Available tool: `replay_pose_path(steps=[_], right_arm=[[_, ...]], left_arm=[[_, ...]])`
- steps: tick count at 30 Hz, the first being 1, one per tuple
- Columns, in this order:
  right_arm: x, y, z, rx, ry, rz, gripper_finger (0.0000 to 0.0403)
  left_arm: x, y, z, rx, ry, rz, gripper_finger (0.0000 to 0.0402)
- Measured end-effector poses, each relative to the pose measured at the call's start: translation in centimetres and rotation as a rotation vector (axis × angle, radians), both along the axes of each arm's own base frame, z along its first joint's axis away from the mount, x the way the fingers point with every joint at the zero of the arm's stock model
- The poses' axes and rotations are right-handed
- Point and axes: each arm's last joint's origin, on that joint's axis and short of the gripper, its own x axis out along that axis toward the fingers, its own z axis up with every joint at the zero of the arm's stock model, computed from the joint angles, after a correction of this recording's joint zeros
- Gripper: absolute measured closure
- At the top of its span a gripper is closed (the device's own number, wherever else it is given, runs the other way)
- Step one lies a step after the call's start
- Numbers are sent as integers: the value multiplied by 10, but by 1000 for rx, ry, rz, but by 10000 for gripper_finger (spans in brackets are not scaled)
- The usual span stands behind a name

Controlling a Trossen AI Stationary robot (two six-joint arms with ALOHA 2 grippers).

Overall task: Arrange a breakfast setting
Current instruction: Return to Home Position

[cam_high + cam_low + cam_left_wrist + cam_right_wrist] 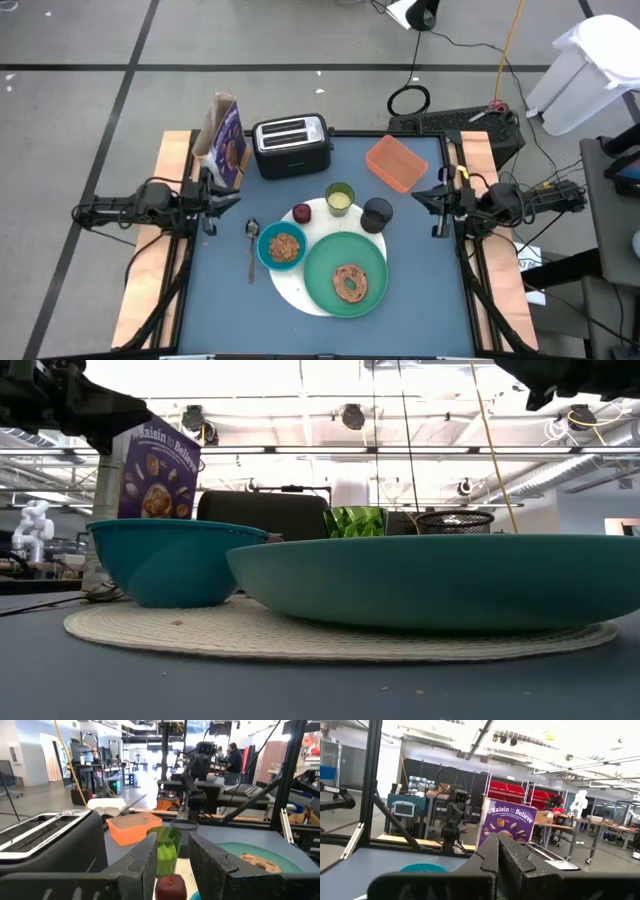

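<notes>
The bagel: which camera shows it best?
The high view: the brown bagel lies whole and unobstructed on the large green plate. The left wrist view catches only a side-on glimpse of it. In the low view the plate's rim hides it, and the right wrist view misses it.

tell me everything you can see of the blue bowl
The blue bowl is a round, deep, teal-blue dish with a smooth matte wall that looks like plastic and a thin flared rim. It stands upright and holds brown crumbly food that looks like cereal. It sits on the left part of the white round disc, close beside the large green plate; whether they touch cannot be told. The metal spoon lies just to its left. No fingers touch it.
</notes>
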Motion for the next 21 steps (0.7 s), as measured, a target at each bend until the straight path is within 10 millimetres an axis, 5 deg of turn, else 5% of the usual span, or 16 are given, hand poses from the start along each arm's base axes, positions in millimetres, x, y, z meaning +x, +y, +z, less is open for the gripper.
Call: replay_pose_path(steps=[12, 21], right_arm=[[-1, 0, 0, -23, -3, -4, 403], [-1, 0, 0, -26, -3, -4, 403]], left_arm=[[1, 0, -2, -32, -9, -2, 286], [14, -1, -34, -61, -89, -18, 286]])
